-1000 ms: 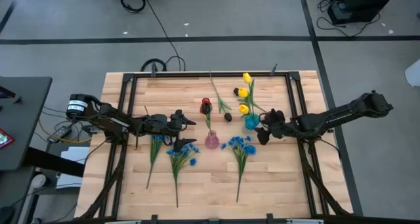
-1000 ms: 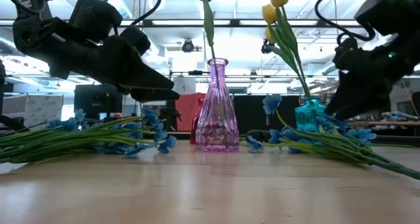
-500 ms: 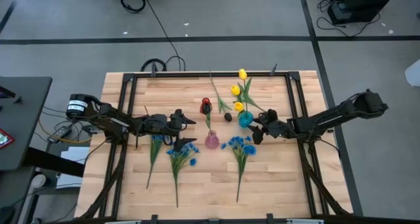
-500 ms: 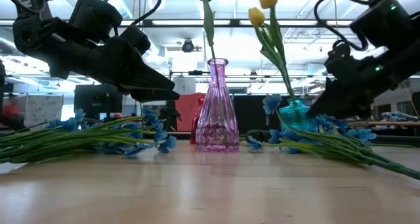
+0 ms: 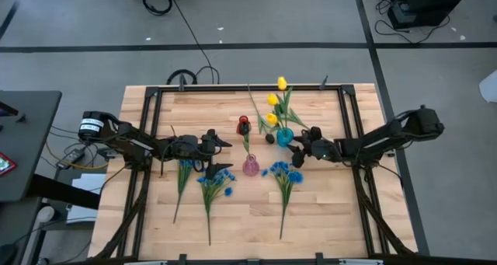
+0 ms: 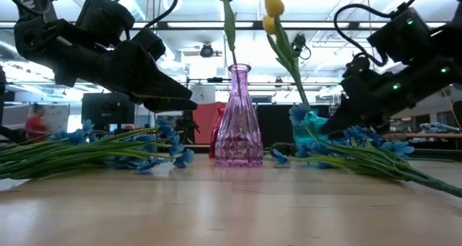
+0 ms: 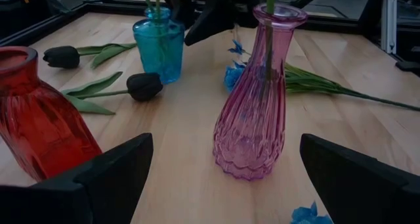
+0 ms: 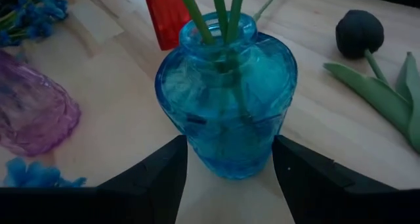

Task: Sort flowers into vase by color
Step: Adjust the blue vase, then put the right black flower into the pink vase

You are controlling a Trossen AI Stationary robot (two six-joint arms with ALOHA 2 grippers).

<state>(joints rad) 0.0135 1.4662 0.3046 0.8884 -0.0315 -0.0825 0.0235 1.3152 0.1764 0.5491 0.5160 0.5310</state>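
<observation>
The blue vase [image 8: 226, 92] with yellow tulips [image 5: 273, 100], toward the tabletop's far right, is pushed at its belly by the right tool [image 8: 226, 175]; smooth, fragile glass, likely top-heavy; the left tool [image 7: 223, 178] is held apart

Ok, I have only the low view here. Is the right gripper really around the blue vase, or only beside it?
Observer: Only beside it. In the right wrist view the blue vase sits just ahead of the right gripper's fingers, which don't grip its sides.
Operator: And are some dark tulips not sorted yet?
Observer: Yes, two dark tulips lie on the table near the blue vase.
Operator: And the left gripper?
Observer: The left gripper is open and empty, facing the pink vase.
</observation>
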